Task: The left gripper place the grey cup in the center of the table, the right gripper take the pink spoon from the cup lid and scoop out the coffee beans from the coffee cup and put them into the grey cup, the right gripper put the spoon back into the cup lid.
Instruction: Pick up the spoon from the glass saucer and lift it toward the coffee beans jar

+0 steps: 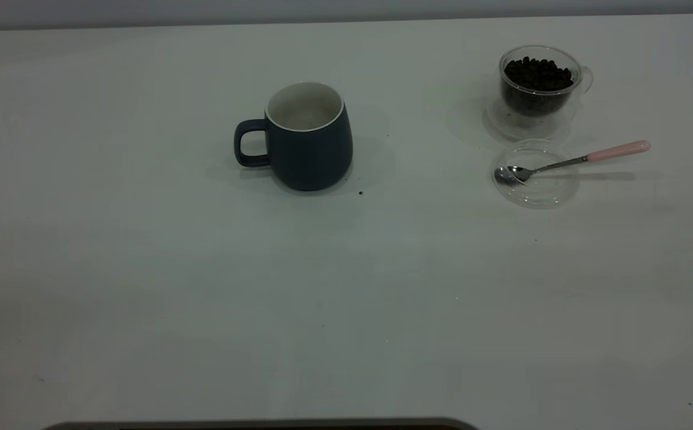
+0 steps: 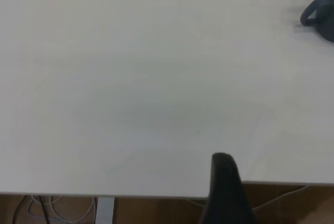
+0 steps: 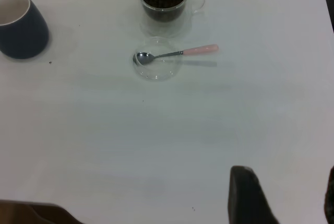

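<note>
White table (image 1: 346,298) with scattered dark specks, grey wall behind; right tool (image 3: 284,195) apart, left unclear.

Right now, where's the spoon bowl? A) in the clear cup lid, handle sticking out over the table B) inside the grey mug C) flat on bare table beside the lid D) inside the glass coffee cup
A: the pink spoon has its metal bowl resting in the cup lid, with the pink handle reaching past the rim, just in front of the coffee cup.
</note>
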You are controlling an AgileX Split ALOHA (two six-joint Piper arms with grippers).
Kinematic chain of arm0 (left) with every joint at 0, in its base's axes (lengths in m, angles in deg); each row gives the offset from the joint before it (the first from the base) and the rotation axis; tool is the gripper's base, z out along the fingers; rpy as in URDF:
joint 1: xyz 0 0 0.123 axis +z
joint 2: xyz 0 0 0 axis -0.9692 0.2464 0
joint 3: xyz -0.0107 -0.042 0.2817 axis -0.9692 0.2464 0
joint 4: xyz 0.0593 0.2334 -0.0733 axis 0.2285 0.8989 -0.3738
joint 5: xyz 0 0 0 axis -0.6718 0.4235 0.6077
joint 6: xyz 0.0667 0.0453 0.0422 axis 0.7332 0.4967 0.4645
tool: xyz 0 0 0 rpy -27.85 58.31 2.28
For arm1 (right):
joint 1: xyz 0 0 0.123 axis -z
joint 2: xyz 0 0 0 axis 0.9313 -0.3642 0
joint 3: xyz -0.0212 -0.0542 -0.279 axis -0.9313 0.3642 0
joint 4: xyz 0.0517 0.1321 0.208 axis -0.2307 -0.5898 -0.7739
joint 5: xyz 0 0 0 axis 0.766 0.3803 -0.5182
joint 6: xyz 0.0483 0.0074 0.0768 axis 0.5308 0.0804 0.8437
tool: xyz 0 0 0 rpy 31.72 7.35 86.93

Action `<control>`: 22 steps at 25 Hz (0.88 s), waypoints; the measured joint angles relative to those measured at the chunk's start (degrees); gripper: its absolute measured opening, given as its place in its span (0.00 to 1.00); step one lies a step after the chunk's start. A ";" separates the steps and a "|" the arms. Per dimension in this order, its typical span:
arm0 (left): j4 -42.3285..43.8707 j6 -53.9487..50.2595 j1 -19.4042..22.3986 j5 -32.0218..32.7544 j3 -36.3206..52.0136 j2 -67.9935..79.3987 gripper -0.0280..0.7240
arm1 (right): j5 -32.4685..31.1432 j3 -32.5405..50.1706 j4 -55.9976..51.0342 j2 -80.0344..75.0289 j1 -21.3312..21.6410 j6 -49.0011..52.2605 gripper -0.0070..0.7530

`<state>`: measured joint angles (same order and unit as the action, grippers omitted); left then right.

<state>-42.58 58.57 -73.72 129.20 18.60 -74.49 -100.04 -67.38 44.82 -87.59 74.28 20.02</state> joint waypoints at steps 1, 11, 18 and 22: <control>0.00 0.00 0.00 0.00 0.00 0.00 0.79 | 0.05 0.00 0.00 0.00 0.00 0.00 0.53; 0.00 0.00 0.00 0.00 0.00 0.00 0.79 | 3.76 0.00 -1.98 -1.51 0.00 2.99 0.52; -0.05 0.00 0.00 0.00 0.00 0.00 0.79 | 17.20 -0.05 -7.74 -21.02 0.00 -1.36 0.50; -0.05 0.00 0.00 0.00 0.00 0.00 0.79 | 26.65 -0.21 -12.11 -37.15 0.00 -11.39 0.56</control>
<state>-42.63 58.57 -73.72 129.20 18.60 -74.49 -73.40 -67.59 32.70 -124.74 74.28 8.63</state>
